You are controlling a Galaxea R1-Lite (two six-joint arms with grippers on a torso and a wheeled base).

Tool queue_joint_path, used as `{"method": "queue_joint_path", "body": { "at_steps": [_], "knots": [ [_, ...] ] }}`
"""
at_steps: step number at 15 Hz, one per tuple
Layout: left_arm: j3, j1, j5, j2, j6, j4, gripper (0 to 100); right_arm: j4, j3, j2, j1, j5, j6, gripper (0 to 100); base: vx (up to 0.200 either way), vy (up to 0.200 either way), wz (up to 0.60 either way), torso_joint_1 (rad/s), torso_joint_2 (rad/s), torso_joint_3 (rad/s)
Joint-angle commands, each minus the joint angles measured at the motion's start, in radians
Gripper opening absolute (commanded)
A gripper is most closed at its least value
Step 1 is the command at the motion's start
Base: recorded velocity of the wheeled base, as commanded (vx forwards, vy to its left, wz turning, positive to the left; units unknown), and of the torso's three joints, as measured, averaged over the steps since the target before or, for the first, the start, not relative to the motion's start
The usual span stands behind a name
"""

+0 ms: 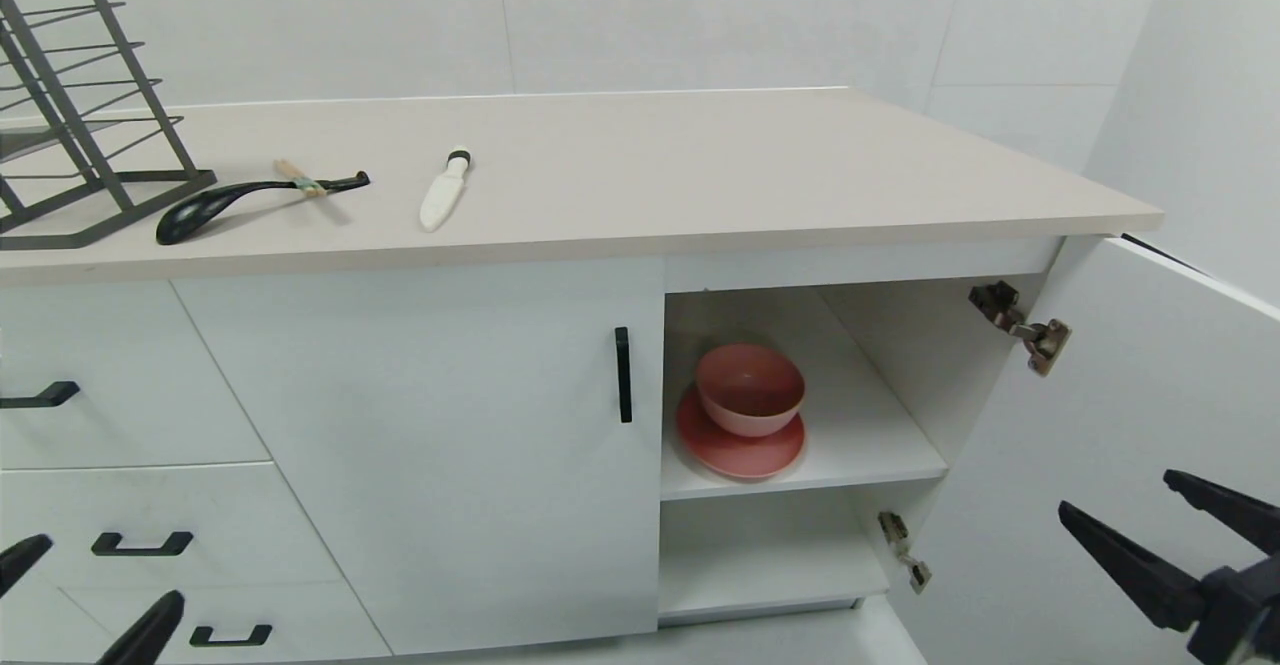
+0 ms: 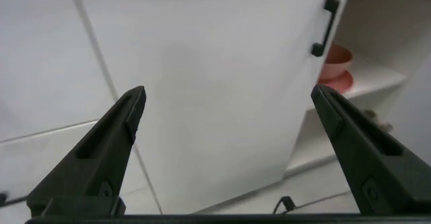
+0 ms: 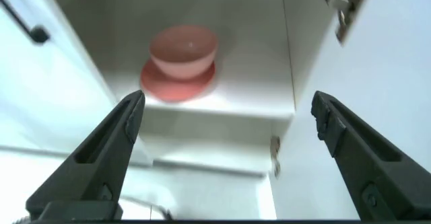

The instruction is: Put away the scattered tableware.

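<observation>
inside, one bowl (image 1: 750,385) on one plate (image 1: 740,453), two pairs of jaws open, empty

You have a pink round bowl (image 1: 750,385) upright on a flat pink plate (image 1: 740,453), upper cabinet shelf (image 1: 870,435). On your counter (image 1: 700,175): glossy black ladle (image 1: 225,200) crossing a short wooden stick (image 1: 298,179); white black-capped knife (image 1: 445,193) nearby, apart.

Inventory of partial and unclear items:
- Rack (image 1: 160,190), far left on the counter (image 1: 700,175): cut off by the picture's edge.
- Plate (image 1: 740,453): middle hidden under the bowl (image 1: 750,385).
- Small wooden piece (image 1: 300,181) across the black spoon (image 1: 190,217): too small to name.
- My left gripper (image 1: 110,570) and right gripper (image 1: 1118,491): bodies cut off at the near edge.
</observation>
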Motion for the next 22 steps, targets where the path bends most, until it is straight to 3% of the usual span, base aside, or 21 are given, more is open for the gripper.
{"method": "queue_joint_path", "body": {
  "at_steps": [1, 6, 8, 15, 17, 19, 22],
  "knots": [
    [0.0, 0.065, -0.001, -0.138, -0.003, 0.037, 100, 0.199, -0.003, -0.319, -0.056, -0.025, -0.004, 100, 0.0, 0.0, 0.0, 0.0, 0.0, 0.0],
    [0.0, 0.088, -0.002, -0.228, -0.012, 0.139, 100, 0.455, -0.049, -0.652, -0.161, -0.021, -0.004, 100, 0.0, 0.0, 0.0, 0.0, 0.0, 0.0],
    [0.0, 0.105, -0.002, -0.255, -0.042, 0.161, 100, 0.579, -0.095, -0.77, -0.217, -0.02, -0.004, 100, 0.0, 0.0, 0.0, 0.0, 0.0, 0.0],
    [0.0, 0.151, -0.011, -0.305, -0.055, 0.215, 100, 0.627, -0.02, -0.947, -0.313, 0.006, -0.005, 100, 0.0, 0.0, 0.0, 0.0, 0.0, 0.0],
    [0.0, 0.154, -0.01, -0.321, -0.052, 0.256, 100, 0.656, 0.0, -0.962, -0.308, 0.0, -0.039, 100, 0.0, 0.0, 0.0, 0.0, 0.0, 0.0],
    [0.0, 0.167, -0.007, -0.386, -0.046, 0.362, 100, 0.8, -0.001, -1.019, -0.293, 0.022, -0.085, 100, 0.0, 0.0, 0.0, 0.0, 0.0, 0.0],
    [0.0, 0.165, 0.005, -0.385, -0.055, 0.366, 100, 0.8, -0.001, -1.019, -0.293, 0.031, -0.05, 100, 0.0, 0.0, 0.0, 0.0, 0.0, 0.0]
  ]
}}
